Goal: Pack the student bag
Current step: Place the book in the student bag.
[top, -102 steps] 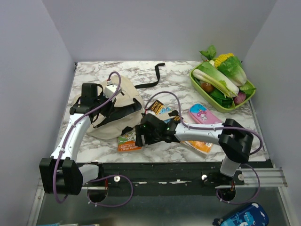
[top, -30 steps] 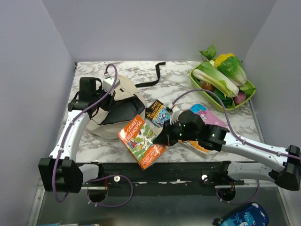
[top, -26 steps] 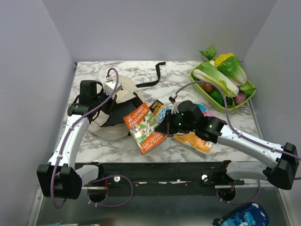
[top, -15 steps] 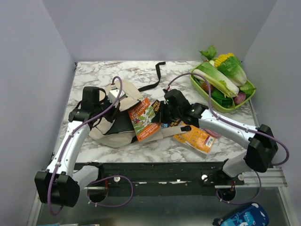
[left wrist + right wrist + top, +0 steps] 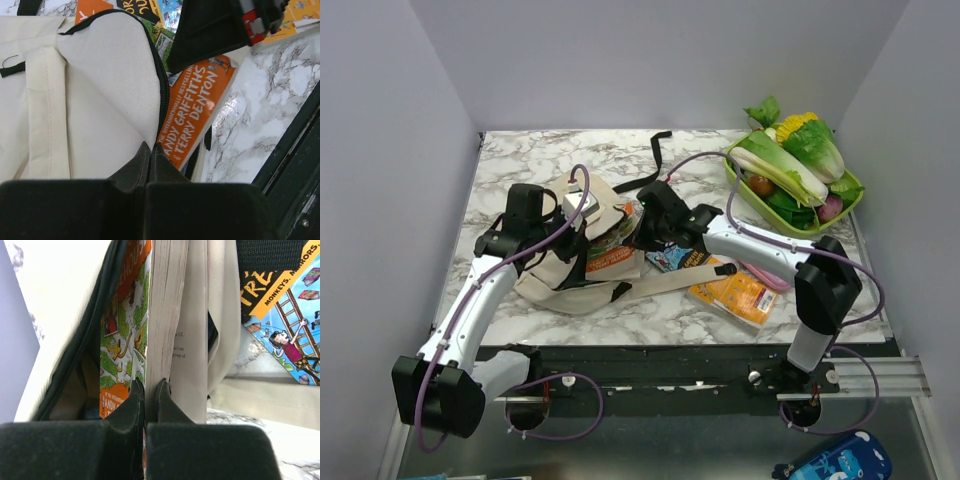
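Fabric at the zip-trimmed rim of the soft cream-beige student bag (image 5: 560, 285), a black-strapped backpack lying on the left half of the white marble-patterned table (image 5: 520, 160), was pinched between the clenched jaws of the left gripper (image 5: 151, 150). The grip seemed meant to lift the lip so that the dark mouth gaped toward the other arm. The right gripper (image 5: 150, 385) held a thick orange-and-green paperback book (image 5: 167, 315) at that gap, its jaws clamped tight across the cover and page block at one edge. Gripping the outer edge left the far part of the book free to pass under the raised flap, and the left wrist view showed the orange cover already tucked beneath the black zip line. From overhead only part of the book looked covered, so I judged the insertion under way but not finished. The bag's long flat beige webbing strap (image 5: 670, 283) trailed across the table below the right arm, where it might have snagged on a withdrawal. A black-and-blue illustrated paperback (image 5: 678, 258) and a flat orange paperback (image 5: 732, 293) lay just right of the bag, probably waiting their turn. The lime-green plastic tray (image 5: 817, 232) of toy vegetables sat well apart at the far right and played no part in this step.
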